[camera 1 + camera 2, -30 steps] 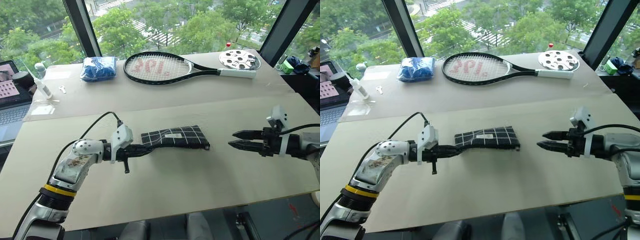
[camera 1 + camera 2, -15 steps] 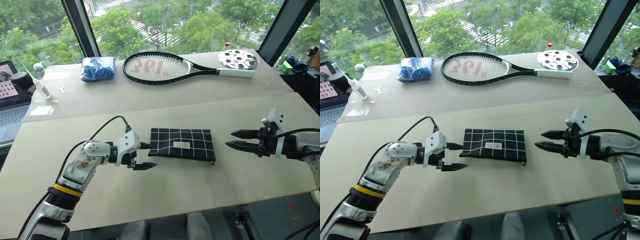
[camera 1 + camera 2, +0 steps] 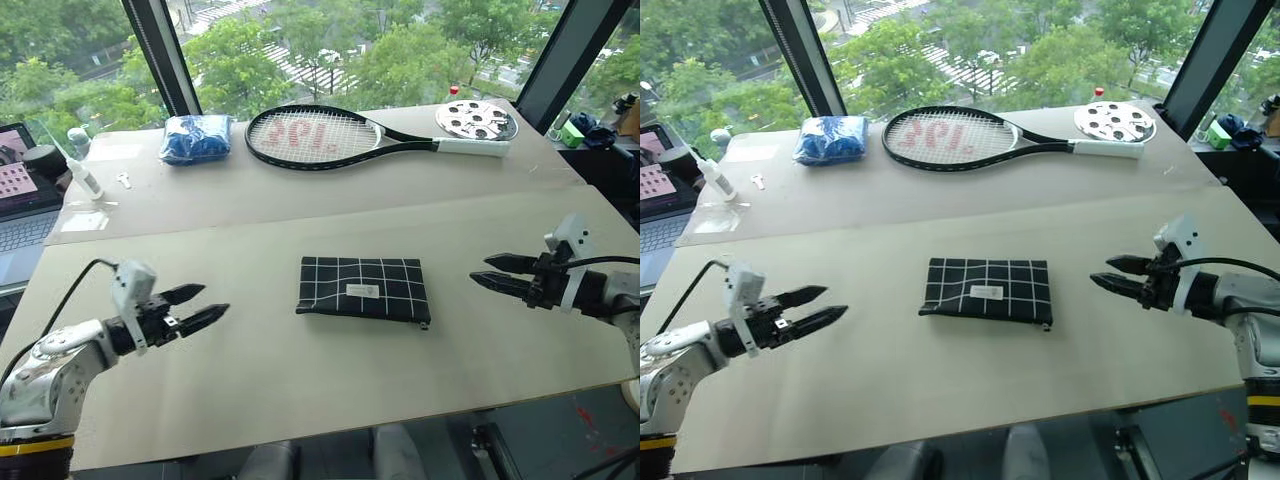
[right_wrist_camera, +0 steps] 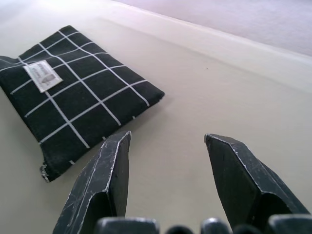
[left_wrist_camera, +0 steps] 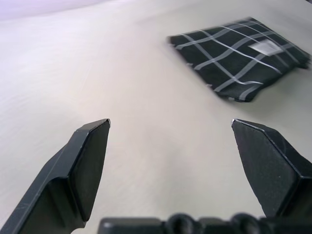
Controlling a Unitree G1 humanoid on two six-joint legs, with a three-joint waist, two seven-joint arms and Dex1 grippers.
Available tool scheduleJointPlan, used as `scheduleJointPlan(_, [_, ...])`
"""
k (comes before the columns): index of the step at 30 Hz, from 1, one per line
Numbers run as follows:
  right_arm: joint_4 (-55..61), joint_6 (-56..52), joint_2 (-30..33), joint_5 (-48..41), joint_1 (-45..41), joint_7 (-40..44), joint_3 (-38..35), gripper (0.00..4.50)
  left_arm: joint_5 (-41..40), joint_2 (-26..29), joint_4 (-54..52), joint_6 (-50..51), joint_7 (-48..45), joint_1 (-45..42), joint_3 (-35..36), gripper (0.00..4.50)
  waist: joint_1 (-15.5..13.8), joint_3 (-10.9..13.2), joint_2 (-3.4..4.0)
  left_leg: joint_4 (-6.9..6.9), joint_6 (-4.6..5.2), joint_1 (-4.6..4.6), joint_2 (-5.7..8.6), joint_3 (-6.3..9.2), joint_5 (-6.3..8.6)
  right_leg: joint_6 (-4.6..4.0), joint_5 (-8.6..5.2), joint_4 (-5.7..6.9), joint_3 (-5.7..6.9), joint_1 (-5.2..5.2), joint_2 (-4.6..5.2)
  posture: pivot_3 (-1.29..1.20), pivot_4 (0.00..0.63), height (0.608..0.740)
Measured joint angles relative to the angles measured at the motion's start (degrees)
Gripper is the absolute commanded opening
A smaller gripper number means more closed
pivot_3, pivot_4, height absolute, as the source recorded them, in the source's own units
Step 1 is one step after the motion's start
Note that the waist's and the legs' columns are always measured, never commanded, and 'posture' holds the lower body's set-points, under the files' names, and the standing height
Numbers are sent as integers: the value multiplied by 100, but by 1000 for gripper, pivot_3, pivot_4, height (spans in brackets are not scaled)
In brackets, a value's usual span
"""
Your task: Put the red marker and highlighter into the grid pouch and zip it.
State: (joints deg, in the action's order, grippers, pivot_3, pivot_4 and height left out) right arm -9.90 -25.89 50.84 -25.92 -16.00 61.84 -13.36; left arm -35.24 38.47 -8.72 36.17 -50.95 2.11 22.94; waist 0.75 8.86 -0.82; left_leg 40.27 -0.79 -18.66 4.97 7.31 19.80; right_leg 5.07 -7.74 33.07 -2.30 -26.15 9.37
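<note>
The grid pouch (image 3: 363,289) lies flat near the middle of the bench, closer to its front edge, with the left gripper (image 3: 192,306) and right gripper (image 3: 497,272) well apart on either side, both with jaws spread and empty. It looks like light, soft fabric that would sag and slide if lifted by one end. A pinch at a short edge, or on the small pull (image 3: 425,323) at its front right corner, seems the surest hold.
</note>
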Motion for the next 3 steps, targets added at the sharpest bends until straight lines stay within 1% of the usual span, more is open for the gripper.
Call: scheduleJointPlan(3, [-211, 44, -91, 2, -40, -122, -56, 2702, -120, -220, -94, 3, 268, 208, 221, 4311, -5, 0, 0, 0, -1, 0, -1, 0, 0, 0, 0, -1, 0, 0, 0, 0, 150, 740])
